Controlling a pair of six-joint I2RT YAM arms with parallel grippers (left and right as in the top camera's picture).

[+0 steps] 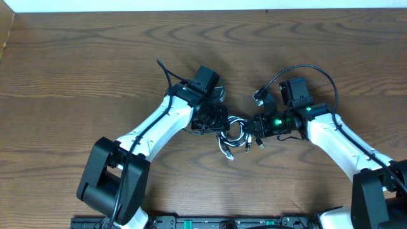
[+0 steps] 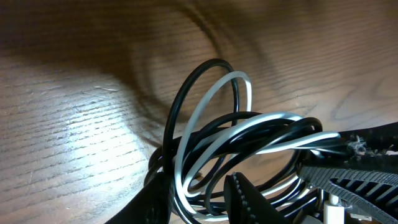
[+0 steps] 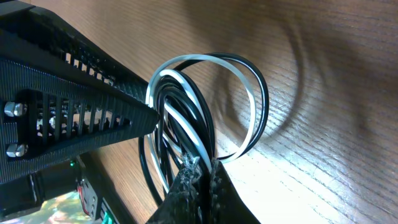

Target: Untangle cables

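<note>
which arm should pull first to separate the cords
Probably the right. The right gripper is pinched on the black cable and white cable strands, while the left gripper's hold looks looser.

You see a brown wood-grain table [image 1: 76, 57] with dark streaks. The black cable [image 2: 186, 99] and the white cable [image 2: 214, 99] loop together, glossy. Both arms wear white shells [image 1: 159, 121] with black joints. A green light [image 1: 277, 121] glows on the right arm. The finger pads [image 3: 68, 112] are black and ribbed.
</note>
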